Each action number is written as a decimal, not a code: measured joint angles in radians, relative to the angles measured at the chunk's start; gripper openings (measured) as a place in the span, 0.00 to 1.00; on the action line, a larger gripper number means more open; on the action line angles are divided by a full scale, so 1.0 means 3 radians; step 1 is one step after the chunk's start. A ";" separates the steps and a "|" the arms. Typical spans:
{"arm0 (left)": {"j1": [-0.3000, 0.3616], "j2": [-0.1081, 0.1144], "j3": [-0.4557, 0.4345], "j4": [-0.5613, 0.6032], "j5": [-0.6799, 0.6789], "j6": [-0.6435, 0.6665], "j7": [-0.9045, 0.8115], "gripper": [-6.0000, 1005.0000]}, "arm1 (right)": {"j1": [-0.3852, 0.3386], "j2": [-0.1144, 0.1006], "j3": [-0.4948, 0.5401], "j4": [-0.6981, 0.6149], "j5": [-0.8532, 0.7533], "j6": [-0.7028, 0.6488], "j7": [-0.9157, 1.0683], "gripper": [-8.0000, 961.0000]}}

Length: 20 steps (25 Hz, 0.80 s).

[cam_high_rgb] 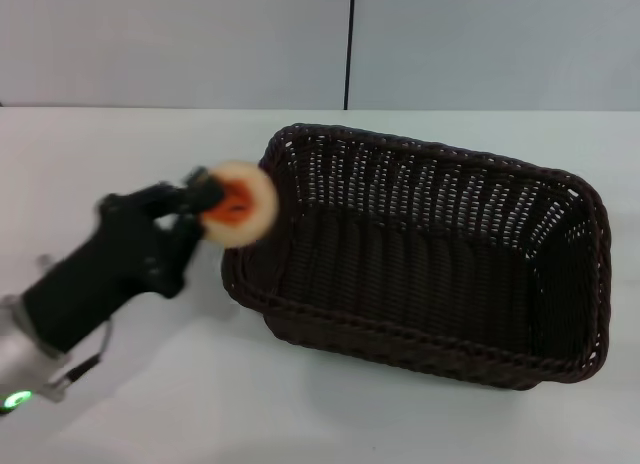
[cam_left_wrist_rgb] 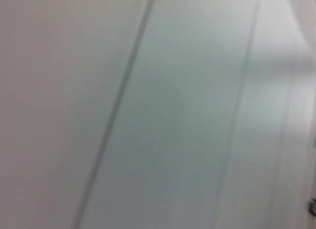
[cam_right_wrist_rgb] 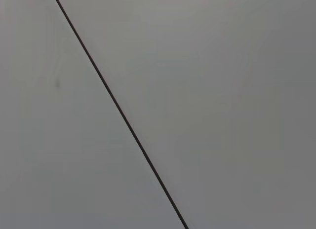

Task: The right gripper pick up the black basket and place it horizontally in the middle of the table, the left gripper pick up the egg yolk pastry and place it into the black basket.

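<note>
Holding the egg yolk pastry [cam_high_rgb: 238, 204], left gripper [cam_high_rgb: 205, 199] jaws clamped (beside the black basket [cam_high_rgb: 420, 254] rim)

Black left tool [cam_high_rgb: 205, 206], silver arm, green light

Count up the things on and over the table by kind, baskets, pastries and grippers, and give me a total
Black basket, standing on the table, nothing in it: 1
Egg yolk pastry, held by the left gripper at the basket's left rim: 1
Grippers in view: 1, the left; the right gripper does not show
Total: 3
</note>
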 joint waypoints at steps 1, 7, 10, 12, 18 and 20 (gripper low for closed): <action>-0.0059 -0.0004 0.0079 -0.0018 0.0011 -0.0050 0.0001 0.05 | -0.0006 0.0000 -0.0002 0.0001 -0.0001 0.0000 0.0000 0.32; -0.0253 -0.0007 0.0374 -0.0159 0.0022 -0.0445 -0.0092 0.10 | -0.0016 0.0000 -0.0015 0.0045 -0.0003 0.0002 0.0000 0.32; -0.0247 -0.0007 0.0376 -0.0211 0.0021 -0.0498 -0.0059 0.15 | -0.0010 -0.0003 -0.0045 0.0055 -0.0003 0.0002 0.0000 0.32; -0.0227 -0.0007 0.0363 -0.0223 0.0008 -0.0469 -0.0020 0.18 | -0.0004 -0.0003 -0.0046 0.0055 -0.0003 0.0002 0.0000 0.32; -0.0167 0.0001 0.0241 -0.0225 -0.0021 -0.0326 -0.0004 0.37 | 0.0018 -0.0005 -0.0046 0.0052 -0.0003 0.0006 0.0000 0.32; -0.0017 0.0007 -0.0185 -0.0208 -0.0026 -0.0143 0.0014 0.44 | 0.0019 -0.0005 -0.0045 0.0047 -0.0003 0.0007 0.0000 0.32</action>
